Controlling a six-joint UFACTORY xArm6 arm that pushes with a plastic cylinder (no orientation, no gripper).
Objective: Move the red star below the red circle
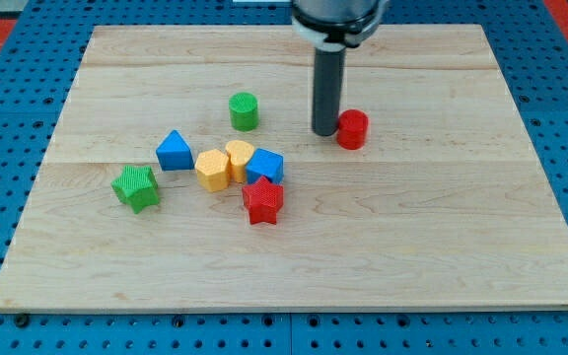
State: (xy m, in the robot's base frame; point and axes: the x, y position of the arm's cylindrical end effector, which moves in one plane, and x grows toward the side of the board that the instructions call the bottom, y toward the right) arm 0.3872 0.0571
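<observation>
The red star lies a little left of the board's centre, just below the blue cube. The red circle stands up and to the right of the star. My tip rests on the board right beside the red circle's left side, touching or nearly touching it. The tip is well above and to the right of the red star.
A yellow hexagon and a yellow heart-like block crowd the blue cube's left. A blue triangle and a green star lie further left, and a green cylinder stands above the heart-like block. The wooden board sits on a blue pegboard.
</observation>
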